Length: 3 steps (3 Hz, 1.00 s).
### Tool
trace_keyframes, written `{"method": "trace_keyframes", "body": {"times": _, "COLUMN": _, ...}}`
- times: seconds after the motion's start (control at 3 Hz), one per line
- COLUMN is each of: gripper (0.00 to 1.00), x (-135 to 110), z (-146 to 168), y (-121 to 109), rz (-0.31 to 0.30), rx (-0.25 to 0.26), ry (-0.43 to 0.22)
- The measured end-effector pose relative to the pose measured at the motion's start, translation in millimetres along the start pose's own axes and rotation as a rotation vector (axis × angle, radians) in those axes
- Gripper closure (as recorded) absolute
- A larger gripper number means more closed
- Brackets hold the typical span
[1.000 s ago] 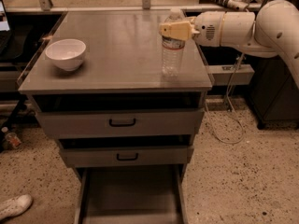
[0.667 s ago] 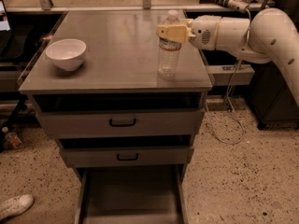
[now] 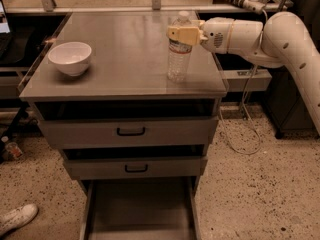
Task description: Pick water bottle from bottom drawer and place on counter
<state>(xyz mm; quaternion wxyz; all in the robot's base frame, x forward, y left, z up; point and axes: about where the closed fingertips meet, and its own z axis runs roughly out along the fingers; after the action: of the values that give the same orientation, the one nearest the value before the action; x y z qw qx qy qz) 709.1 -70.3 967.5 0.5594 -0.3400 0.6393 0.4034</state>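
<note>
The water bottle stands upright at the right side of the counter, its base on or just above the surface. My gripper reaches in from the right and is shut on the water bottle's shoulder, just below the white cap. The bottom drawer is pulled open below, and its grey tray shows nothing in it.
A white bowl sits at the counter's left side. Two upper drawers with black handles are partly open. My white arm stretches off to the right. A white shoe lies on the speckled floor at the lower left.
My gripper and the bottle have shifted slightly left over the counter. The bottle stays upright.
</note>
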Motion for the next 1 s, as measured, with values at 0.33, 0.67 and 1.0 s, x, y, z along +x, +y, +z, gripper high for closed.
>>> {"method": "trace_keyframes", "body": {"times": 0.33, "gripper": 0.81, "x": 0.0, "z": 0.0, "y": 0.0, "rz": 0.000, "rx": 0.000, "ry": 0.000}}
{"method": "trace_keyframes", "body": {"times": 0.67, "gripper": 0.58, "x": 0.0, "z": 0.1, "y": 0.0, "rz": 0.000, "rx": 0.000, "ry": 0.000}}
{"method": "trace_keyframes", "body": {"times": 1.0, "gripper": 0.35, "x": 0.0, "z": 0.1, "y": 0.0, "rz": 0.000, "rx": 0.000, "ry": 0.000}}
